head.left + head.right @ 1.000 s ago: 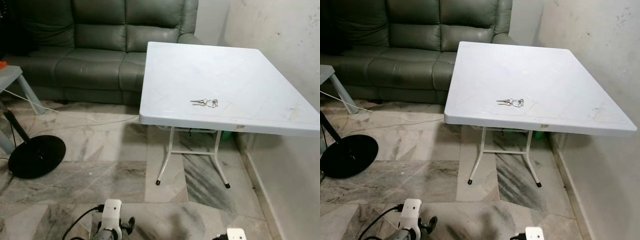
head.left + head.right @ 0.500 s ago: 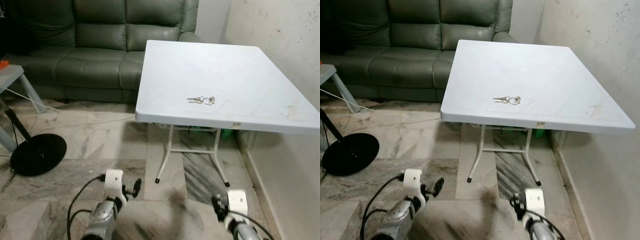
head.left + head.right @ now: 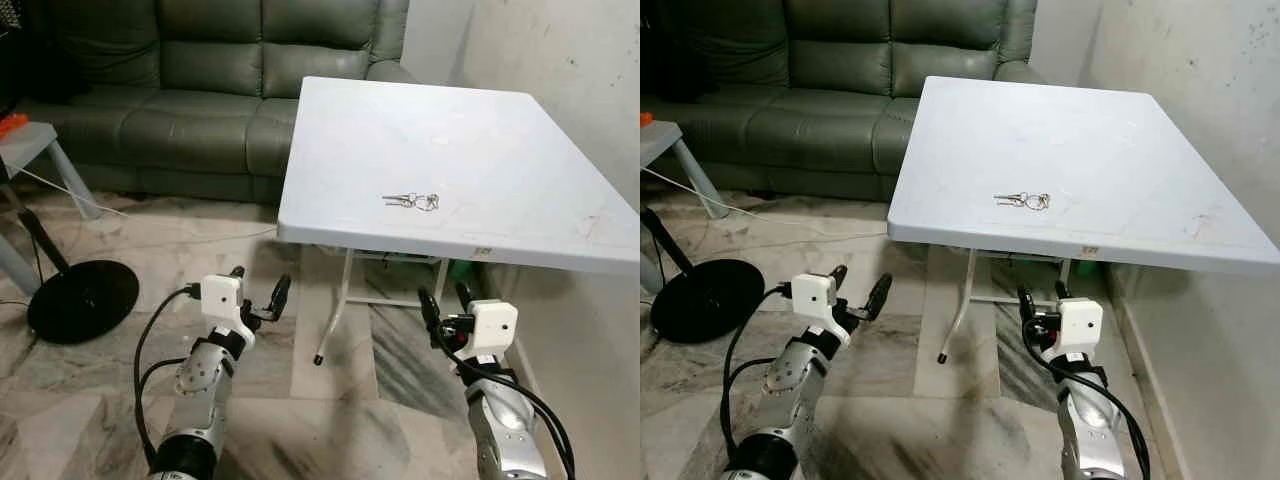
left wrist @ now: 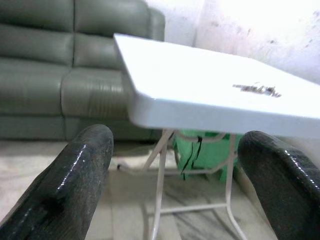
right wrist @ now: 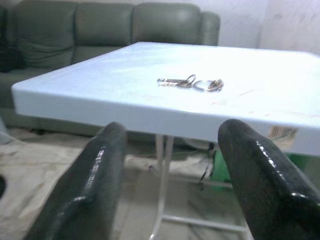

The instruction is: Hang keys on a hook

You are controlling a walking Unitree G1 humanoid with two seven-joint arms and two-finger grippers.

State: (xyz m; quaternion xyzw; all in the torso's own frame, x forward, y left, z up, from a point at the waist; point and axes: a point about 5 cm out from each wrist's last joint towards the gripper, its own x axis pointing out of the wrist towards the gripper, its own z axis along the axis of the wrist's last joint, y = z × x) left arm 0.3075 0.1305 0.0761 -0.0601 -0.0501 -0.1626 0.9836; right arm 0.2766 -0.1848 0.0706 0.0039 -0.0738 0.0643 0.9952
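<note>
A small bunch of keys on a ring (image 3: 411, 201) lies on the white folding table (image 3: 450, 120), close to its near edge. The same keys (image 5: 190, 82) appear in the right wrist view and as a small blur, keys (image 4: 256, 89), in the left wrist view. My left gripper (image 3: 260, 291) is raised in front of the table, left of its near corner, fingers open and empty. My right gripper (image 3: 440, 300) is just in front of the table's near edge, open and empty too.
A green leather sofa (image 3: 190, 90) stands behind and left of the table. A black round stand base (image 3: 82, 300) and a cable lie on the marble floor at left. A grey stool (image 3: 30, 150) is at far left. A white wall (image 3: 580, 90) runs along the right.
Both arms have risen from the bottom edge toward the table's near edge. The camera has shifted slightly; the keys lie where they were.
</note>
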